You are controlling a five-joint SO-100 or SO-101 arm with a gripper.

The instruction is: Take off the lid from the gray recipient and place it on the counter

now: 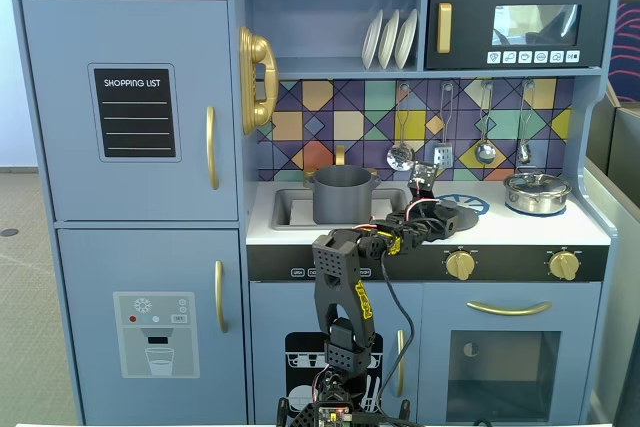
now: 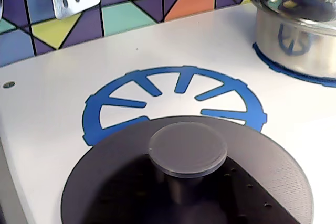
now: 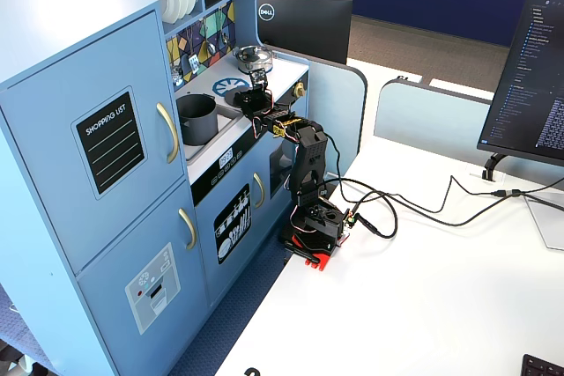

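Observation:
The dark-gray lid [image 2: 189, 182] with its round central knob lies flat on the white counter [image 2: 47, 108], overlapping the near edge of the blue burner print [image 2: 173, 98]. In a fixed view the lid [image 1: 462, 217] sits right of the sink. The gray recipient [image 1: 342, 195] stands uncovered in the sink cut-out, also in the other fixed view [image 3: 197, 118]. My gripper [image 1: 443, 209] reaches over the counter right at the lid's knob. Its fingers show at the bottom of the wrist view, but its grip is unclear.
A shiny steel pot with its lid [image 1: 537, 192] stands at the counter's right [image 2: 296, 30]. Utensils [image 1: 440, 132] hang on the tiled back wall. Gold knobs [image 1: 460, 265] sit on the front panel. The arm's base [image 3: 317, 226] stands on a white table beside the kitchen.

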